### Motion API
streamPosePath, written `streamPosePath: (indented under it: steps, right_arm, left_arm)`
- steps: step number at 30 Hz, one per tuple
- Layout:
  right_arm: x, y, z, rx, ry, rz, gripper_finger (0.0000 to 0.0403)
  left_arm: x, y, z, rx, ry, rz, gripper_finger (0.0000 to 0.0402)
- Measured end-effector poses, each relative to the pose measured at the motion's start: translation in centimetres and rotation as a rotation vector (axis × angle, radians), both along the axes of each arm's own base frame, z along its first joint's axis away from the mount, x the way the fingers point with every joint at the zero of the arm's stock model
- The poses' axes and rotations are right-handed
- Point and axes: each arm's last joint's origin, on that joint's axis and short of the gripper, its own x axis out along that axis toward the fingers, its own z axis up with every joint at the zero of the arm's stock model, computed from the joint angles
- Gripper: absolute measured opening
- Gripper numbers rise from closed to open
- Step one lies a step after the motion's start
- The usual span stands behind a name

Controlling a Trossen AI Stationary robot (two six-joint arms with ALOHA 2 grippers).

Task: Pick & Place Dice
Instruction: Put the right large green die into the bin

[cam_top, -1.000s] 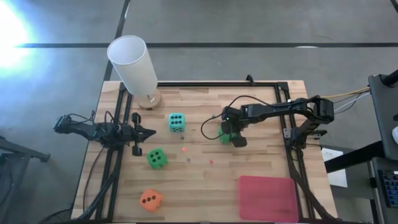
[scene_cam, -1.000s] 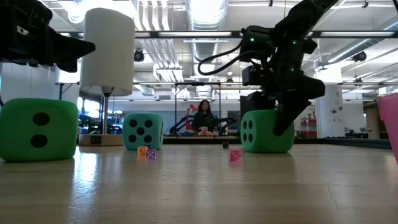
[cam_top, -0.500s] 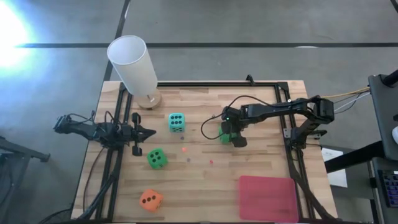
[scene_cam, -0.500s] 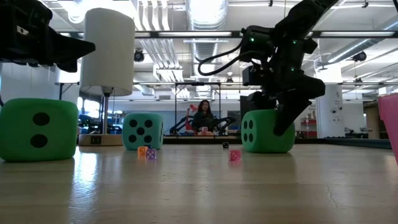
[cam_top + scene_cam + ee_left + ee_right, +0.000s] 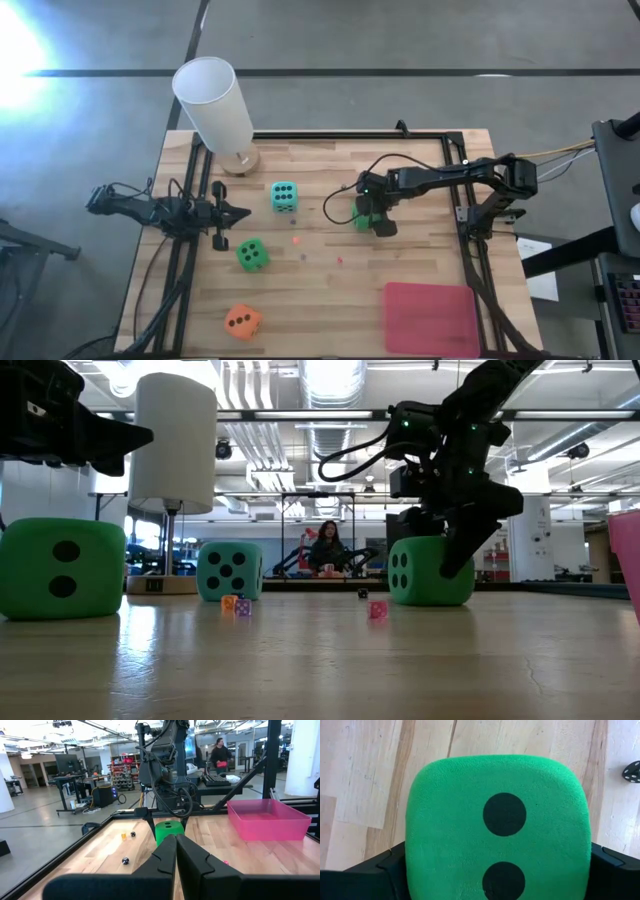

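Four soft dice are on the wooden table. The teal die (image 5: 284, 196) (image 5: 230, 570), a bright green die (image 5: 252, 254) (image 5: 62, 568) and the orange die (image 5: 242, 320) rest on their undersides. The second green die (image 5: 360, 222) (image 5: 428, 572) (image 5: 500, 820) sits in my right gripper (image 5: 370, 220) (image 5: 500, 875) near the table's middle. That gripper is shut on it and points down. My left gripper (image 5: 240, 212) (image 5: 176, 842) is shut and empty. It hovers level at the table's left side, pointing at the held die (image 5: 169, 831). My right gripper pinches the green die between its two fingers, one finger (image 5: 385, 870) on each of two opposite side faces (image 5: 417, 855). It comes from above, pointing down. The two-pip face looks up at the wrist camera. The die stands upright with its underside (image 5: 430, 603) at tabletop level; whether it is lifted I cannot tell.
A tall white cylinder (image 5: 213, 105) (image 5: 175, 445) stands on a wooden base at the far left corner. A pink tray (image 5: 432, 318) (image 5: 267, 819) lies at the near right corner. Tiny coloured dice (image 5: 297, 239) (image 5: 378, 610) are scattered mid-table. A black frame (image 5: 350, 135) edges the table.
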Motion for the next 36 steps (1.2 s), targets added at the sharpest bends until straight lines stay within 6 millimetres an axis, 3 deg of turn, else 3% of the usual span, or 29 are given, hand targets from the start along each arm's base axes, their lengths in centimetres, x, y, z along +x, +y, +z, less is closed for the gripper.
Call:
streamPosePath:
  steps: [27, 36]
  right_arm:
    - [0.1, 0.3, 0.2, -0.004, -0.001, 0.002, 0.0349]
    - [-1.2, 2.9, 3.9, -0.065, -0.081, 0.008, 0.0349]
  left_arm:
    - [0.0, 0.0, 0.0, 0.000, 0.000, 0.000, 0.0019]
    - [0.0, 0.0, 0.0, 0.000, 0.000, 0.000, 0.0019]
